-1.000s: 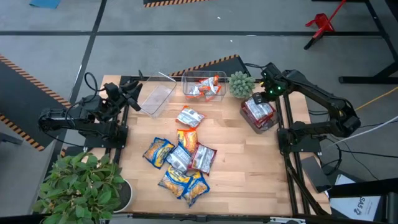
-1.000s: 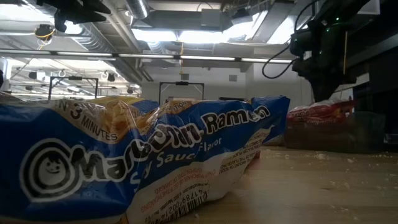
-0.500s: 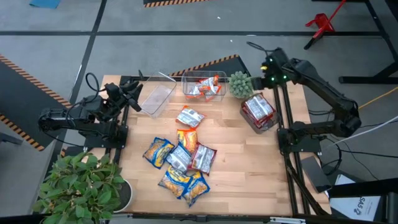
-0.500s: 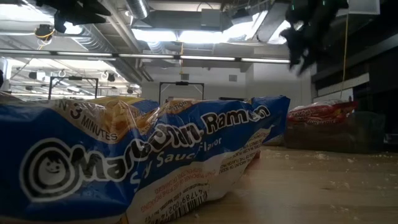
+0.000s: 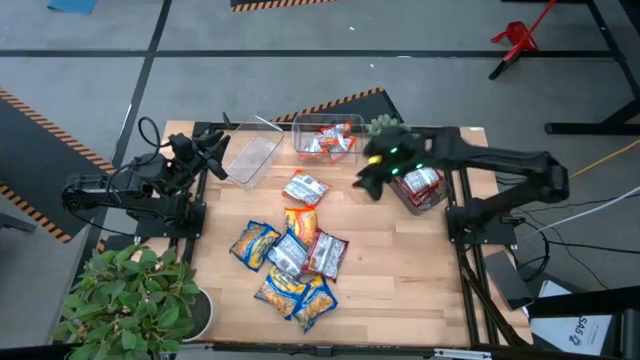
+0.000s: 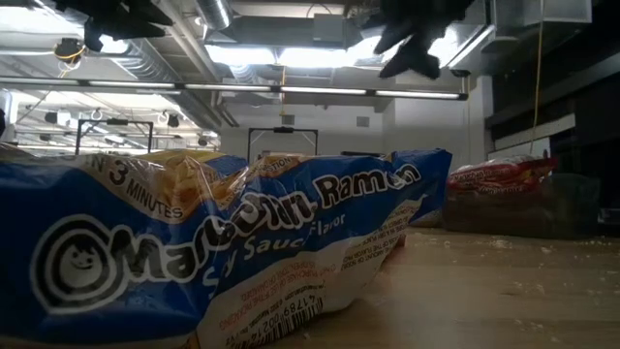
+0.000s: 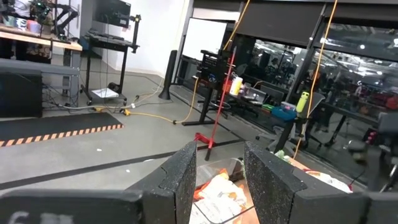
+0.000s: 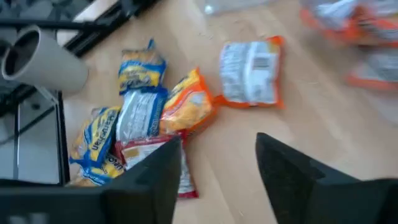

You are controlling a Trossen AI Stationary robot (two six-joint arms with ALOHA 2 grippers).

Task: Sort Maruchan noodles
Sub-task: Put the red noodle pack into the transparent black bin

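Several Maruchan packets lie in a loose pile point(image 5: 290, 258) on the wood near the table's near edge: yellow-and-blue, orange, red-and-silver. One orange-and-silver packet point(image 5: 305, 188) lies alone, farther back. My right gripper point(image 5: 370, 178) hangs open in the air right of that packet, touching nothing. Its wrist view looks down on the lone packet point(image 8: 250, 62) and the pile point(image 8: 140, 118). My left gripper point(image 5: 212, 150) waits open at the table's far left, by the empty bin. A blue packet point(image 6: 213, 252) fills the low view.
Three clear bins stand along the far side: an empty one point(image 5: 250, 158), one with orange packets point(image 5: 325, 138), and one with red packets point(image 5: 420, 186) on the right. A small green spiky plant point(image 5: 385, 127) sits between the last two. A big potted plant point(image 5: 135, 300) stands off the near left corner.
My right gripper rose from above the red-packet bin, then swung toward the table's left and near side, ending over the wood beside the lone orange-and-silver packet. The packets and the left arm have kept still.
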